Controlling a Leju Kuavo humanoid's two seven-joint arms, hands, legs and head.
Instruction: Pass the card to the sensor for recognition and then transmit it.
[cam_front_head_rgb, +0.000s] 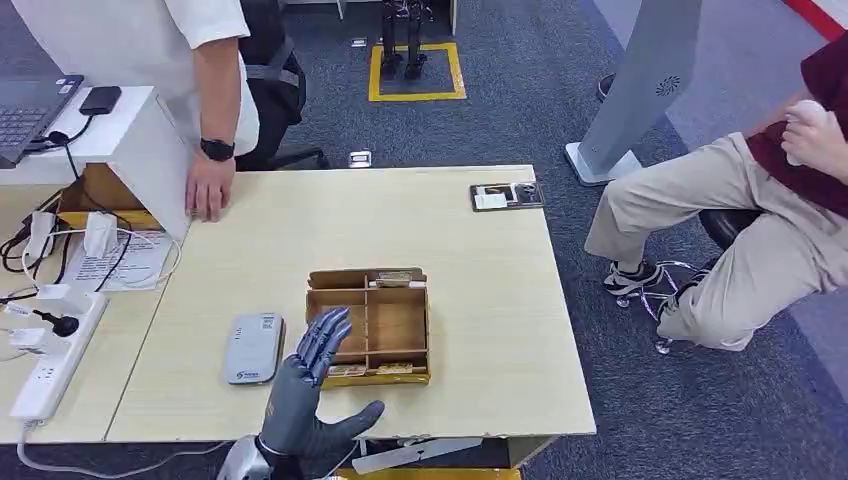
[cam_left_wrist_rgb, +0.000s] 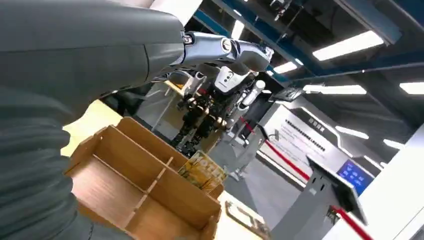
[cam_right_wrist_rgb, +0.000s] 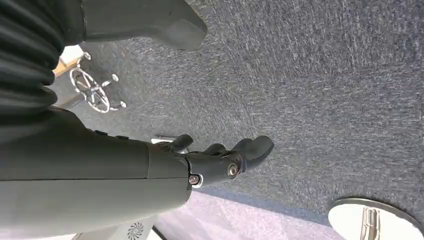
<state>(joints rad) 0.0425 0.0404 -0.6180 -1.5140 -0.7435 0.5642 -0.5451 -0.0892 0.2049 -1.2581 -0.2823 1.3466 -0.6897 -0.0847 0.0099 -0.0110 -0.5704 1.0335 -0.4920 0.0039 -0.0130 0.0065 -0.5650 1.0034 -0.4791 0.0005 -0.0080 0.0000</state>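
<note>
Card (cam_front_head_rgb: 382, 369) perhaps in box (cam_front_head_rgb: 368, 322), left hand (cam_front_head_rgb: 312, 385) overlapping

The bench (cam_front_head_rgb: 480, 290) is pale cream wood. On it sits a brown cardboard tray (cam_front_head_rgb: 368, 325) with yellow-printed cards (cam_front_head_rgb: 395, 371) along its near edge, and beside it a light grey card reader (cam_front_head_rgb: 253, 348). The left hand (cam_front_head_rgb: 310, 395) is dark grey, its fingers tinged bluish. The floor (cam_front_head_rgb: 520, 120) is blue-grey carpet marked with a yellow square outline (cam_front_head_rgb: 417, 72). A white power strip (cam_front_head_rgb: 55, 355) lies on the left. The seated person wears khaki trousers (cam_front_head_rgb: 720, 240) and a maroon top (cam_front_head_rgb: 815, 120). The right hand (cam_right_wrist_rgb: 220, 160) is dark grey too.
</note>
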